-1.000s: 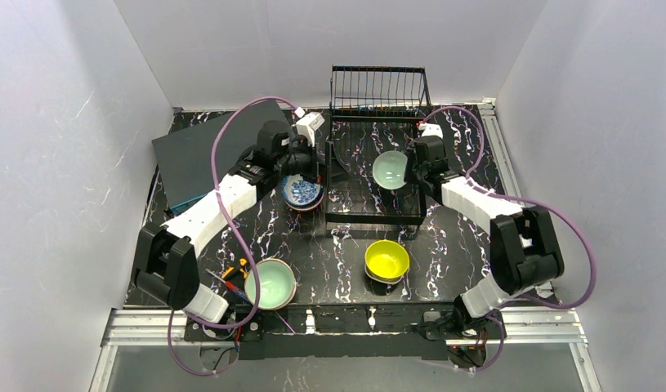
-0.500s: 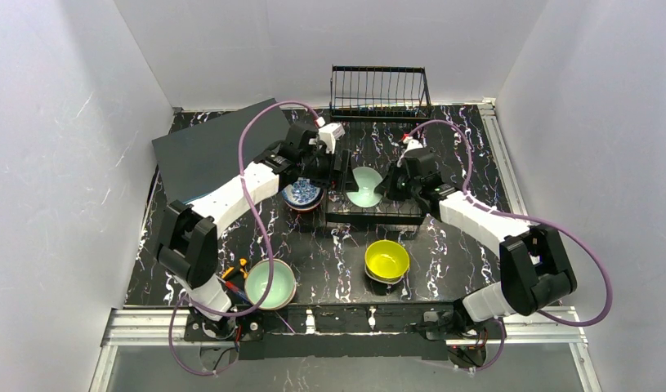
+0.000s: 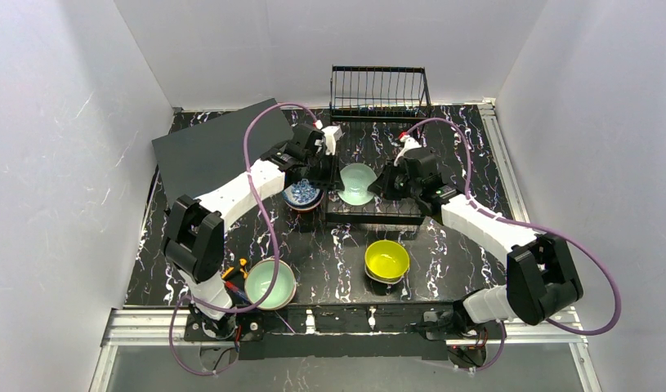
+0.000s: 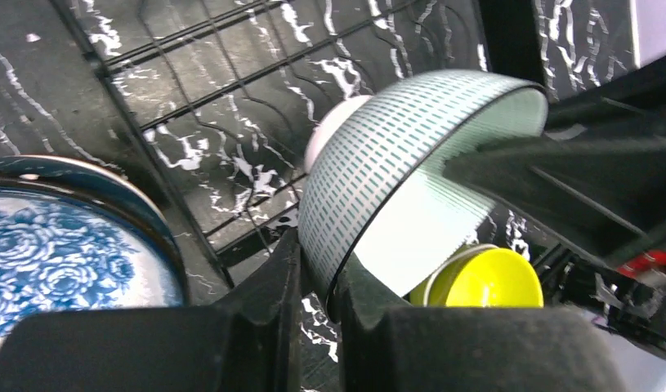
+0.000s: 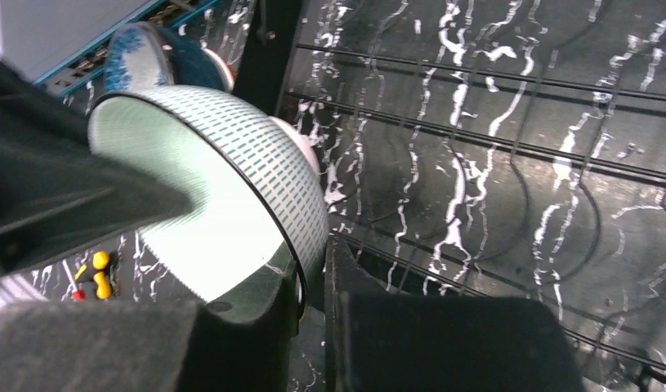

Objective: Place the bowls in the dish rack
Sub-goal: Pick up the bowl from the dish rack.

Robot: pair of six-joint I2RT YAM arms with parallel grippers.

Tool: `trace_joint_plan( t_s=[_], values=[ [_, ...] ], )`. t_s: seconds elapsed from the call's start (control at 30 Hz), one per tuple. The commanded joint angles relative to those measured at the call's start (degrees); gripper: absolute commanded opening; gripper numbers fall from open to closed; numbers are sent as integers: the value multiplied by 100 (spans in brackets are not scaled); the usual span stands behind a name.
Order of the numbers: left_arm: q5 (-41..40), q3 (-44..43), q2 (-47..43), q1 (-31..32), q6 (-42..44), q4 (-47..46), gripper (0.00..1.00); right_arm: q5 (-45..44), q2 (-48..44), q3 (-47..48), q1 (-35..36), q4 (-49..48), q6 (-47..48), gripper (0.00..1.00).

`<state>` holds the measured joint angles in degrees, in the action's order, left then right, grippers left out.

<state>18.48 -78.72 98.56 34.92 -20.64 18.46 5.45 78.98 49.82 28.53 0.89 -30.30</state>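
Pinching the mint-green bowl (image 3: pixel 356 183) at one rim with the left gripper (image 4: pixel 315 273), fingers squeezed onto the wall inside and out. Same pinch on the opposite rim with the right gripper (image 5: pixel 313 278). Held tipped on edge over the flat wire base of the dish rack (image 3: pixel 380 94), short of the slotted basket. Probably a handover, or steadying it upright for a slot. Left on the table: yellow bowl (image 3: pixel 386 260), blue-and-white bowl, another pale green bowl.

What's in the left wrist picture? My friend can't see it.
The left tool pinches the near rim of a tilted mint-green bowl over the wire dish rack, while the right tool holds its far rim. A blue-and-white patterned bowl sits left, a yellow bowl lower right.
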Motion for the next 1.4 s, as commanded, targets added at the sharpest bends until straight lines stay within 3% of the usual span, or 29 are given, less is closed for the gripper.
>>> trace_joint_plan(
  t_s=[0.0,0.13,0.3,0.5,0.93,1.17,1.37],
  values=[
    [257,-211,-115,24,401,263,0,324,-132,221,-58,-407,-43,23],
    [331,-186,-178,27,402,191,0,408,-288,147,-67,-521,20,41],
    [387,-107,-345,24,415,80,0,364,-586,-8,-101,-643,-4,75],
    [639,92,-730,14,482,-256,0,654,-1072,-294,-151,-983,-272,98],
    [1046,1037,-1885,-24,573,-1520,0,1999,-1396,-582,-189,-1861,-835,99],
    [1130,1062,-1916,-33,550,-1591,0,2871,-1069,-939,-188,-3145,-1748,95],
    [958,1043,-1940,-37,609,-1489,0,3230,-1000,-959,-190,-3172,-1956,91]
  ],
)
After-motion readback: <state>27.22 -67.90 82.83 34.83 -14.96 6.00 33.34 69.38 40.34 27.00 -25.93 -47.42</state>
